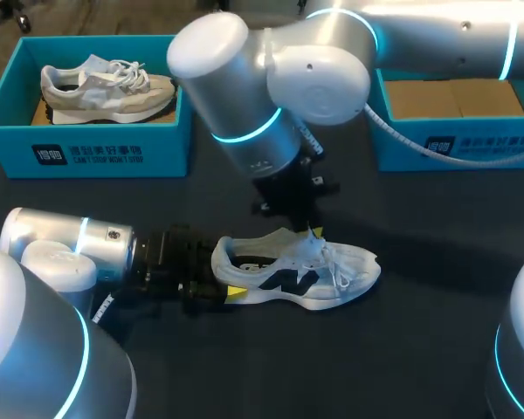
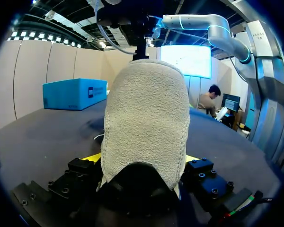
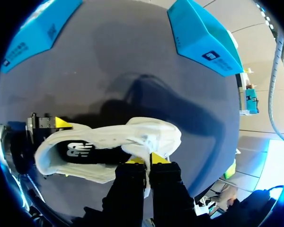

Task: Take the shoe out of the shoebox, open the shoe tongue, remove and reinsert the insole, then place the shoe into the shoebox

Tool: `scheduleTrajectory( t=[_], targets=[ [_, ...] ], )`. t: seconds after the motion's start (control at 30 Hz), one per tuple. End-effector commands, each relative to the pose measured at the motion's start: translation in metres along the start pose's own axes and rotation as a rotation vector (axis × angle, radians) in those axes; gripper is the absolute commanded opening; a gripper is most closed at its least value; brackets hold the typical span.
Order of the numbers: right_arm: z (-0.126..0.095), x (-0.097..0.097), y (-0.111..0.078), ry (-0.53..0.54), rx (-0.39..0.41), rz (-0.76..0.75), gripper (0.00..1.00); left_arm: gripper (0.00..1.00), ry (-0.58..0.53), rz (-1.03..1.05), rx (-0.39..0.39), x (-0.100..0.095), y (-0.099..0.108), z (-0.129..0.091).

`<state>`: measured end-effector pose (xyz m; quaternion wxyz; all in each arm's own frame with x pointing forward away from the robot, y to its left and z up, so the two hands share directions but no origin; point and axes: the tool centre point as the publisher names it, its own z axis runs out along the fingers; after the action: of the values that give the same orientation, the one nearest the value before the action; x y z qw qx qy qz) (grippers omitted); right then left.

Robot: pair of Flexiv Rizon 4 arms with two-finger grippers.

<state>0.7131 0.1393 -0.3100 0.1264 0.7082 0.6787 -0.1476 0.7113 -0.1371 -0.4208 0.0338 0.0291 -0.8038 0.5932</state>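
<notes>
A white shoe [image 1: 332, 271] with a dark side mark lies on its sole on the dark table, toe pointing right. My left gripper [image 1: 223, 288] comes in low from the left. Its yellow-tipped fingers [image 2: 191, 158] press both sides of the heel [image 2: 146, 123]. From above, my right gripper [image 1: 313, 232] is at the shoe's opening. In the right wrist view it [image 3: 150, 158] is shut, pinching the edge of the white tongue [image 3: 154, 137]. The insole is visible inside the shoe.
A blue shoebox [image 1: 105, 153] at the back left holds a second, beige shoe [image 1: 105, 87]. Another blue shoebox [image 1: 454, 144] with a bare cardboard floor stands at the back right. My right arm's elbow hangs over the table's middle.
</notes>
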Motion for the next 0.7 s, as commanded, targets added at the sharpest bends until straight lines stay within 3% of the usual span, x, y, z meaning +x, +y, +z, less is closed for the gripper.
scheduleTrajectory(
  t=[0.03,0.37,0.7],
  targets=[
    [0.012,-0.014,-0.001,0.034,-0.003,-0.001,0.0,0.0,0.001,-0.001,-0.004,-0.002,0.002,0.001],
    [0.026,-0.037,0.001,0.057,-0.018,0.004,0.0,0.0,0.001,-0.001,-0.004,-0.002,0.002,0.001],
    [0.059,-0.048,0.003,0.091,-0.039,-0.023,0.0,0.0,0.001,-0.001,-0.004,-0.002,0.002,0.001]
  ],
)
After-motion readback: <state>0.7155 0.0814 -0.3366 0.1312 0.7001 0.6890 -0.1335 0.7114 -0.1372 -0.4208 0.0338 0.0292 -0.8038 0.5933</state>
